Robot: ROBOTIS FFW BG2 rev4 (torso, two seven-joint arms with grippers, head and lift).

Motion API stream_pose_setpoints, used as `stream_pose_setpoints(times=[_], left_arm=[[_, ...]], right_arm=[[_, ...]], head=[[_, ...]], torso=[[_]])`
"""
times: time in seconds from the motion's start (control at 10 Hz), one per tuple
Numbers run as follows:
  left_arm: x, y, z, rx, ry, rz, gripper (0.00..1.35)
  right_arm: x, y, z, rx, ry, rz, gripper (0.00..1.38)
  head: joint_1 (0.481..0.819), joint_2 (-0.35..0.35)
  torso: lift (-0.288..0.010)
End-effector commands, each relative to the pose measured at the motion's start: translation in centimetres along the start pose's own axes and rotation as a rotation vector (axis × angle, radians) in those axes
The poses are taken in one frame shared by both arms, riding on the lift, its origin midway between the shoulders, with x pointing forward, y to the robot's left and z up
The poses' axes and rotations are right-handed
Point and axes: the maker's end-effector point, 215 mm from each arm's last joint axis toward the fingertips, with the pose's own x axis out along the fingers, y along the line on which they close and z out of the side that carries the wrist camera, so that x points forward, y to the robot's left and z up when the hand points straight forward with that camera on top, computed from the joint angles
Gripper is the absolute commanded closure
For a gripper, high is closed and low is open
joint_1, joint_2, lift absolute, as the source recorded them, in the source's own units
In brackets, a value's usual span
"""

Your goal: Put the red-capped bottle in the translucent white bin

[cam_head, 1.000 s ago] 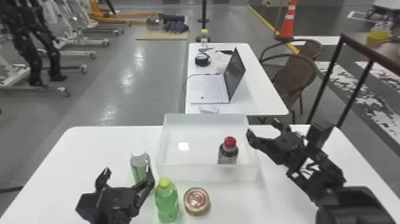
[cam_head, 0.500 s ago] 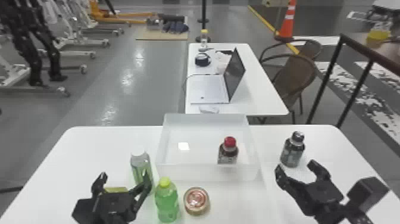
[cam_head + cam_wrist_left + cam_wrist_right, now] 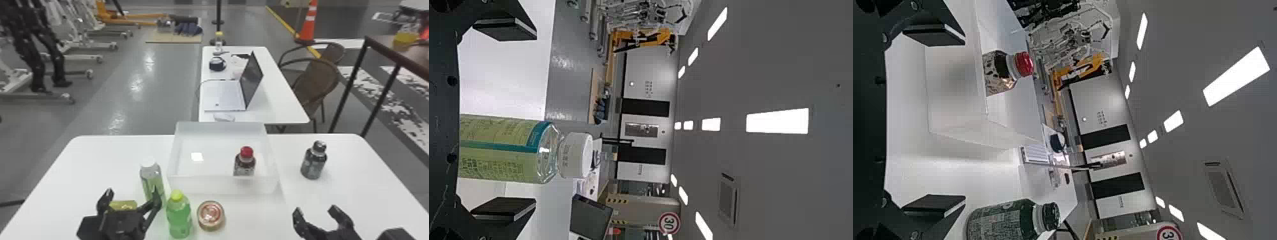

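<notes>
The red-capped bottle [image 3: 245, 163] stands upright inside the translucent white bin [image 3: 223, 185], near its right front corner. At the front right, my right gripper [image 3: 314, 213] is open, apart from the bin. My left gripper [image 3: 132, 199] stands open at the front left, close to the white-capped bottle. In the right wrist view, the red-capped bottle [image 3: 999, 72] shows inside the bin [image 3: 955, 90], beyond my open right gripper [image 3: 935, 122]. In the left wrist view, my left gripper [image 3: 504, 120] has its fingers wide apart.
A black-capped bottle [image 3: 314, 161] stands right of the bin. Left and in front are a white-capped bottle [image 3: 152, 182], a green bottle [image 3: 178, 217], a can [image 3: 210, 215] and a yellow item [image 3: 123, 205] behind the left gripper. Another table [image 3: 271, 111] holds a laptop [image 3: 250, 81].
My right gripper has drawn back toward the front right, uncovering the black-capped bottle. The left gripper has shifted slightly, revealing the yellow item. The red-capped bottle has stayed in the bin.
</notes>
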Motion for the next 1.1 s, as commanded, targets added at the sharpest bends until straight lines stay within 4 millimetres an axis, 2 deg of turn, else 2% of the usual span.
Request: stream_pose_setpoints(times=[0.0, 1.0], left_arm=[[0.04, -0.13, -0.08, 0.001, 0.004, -0.003, 0.12], [-0.01, 0.06, -0.22, 0.019, 0.012, -0.004, 0.12]], right_arm=[[0.19, 0.03, -0.28, -0.005, 0.011, 0.003, 0.17], [0.43, -0.33, -0.28, -0.018, 0.012, -0.013, 0.16]], head=[[0.549, 0.000], [0.549, 0.000]], torso=[[-0.100], [-0.100]])
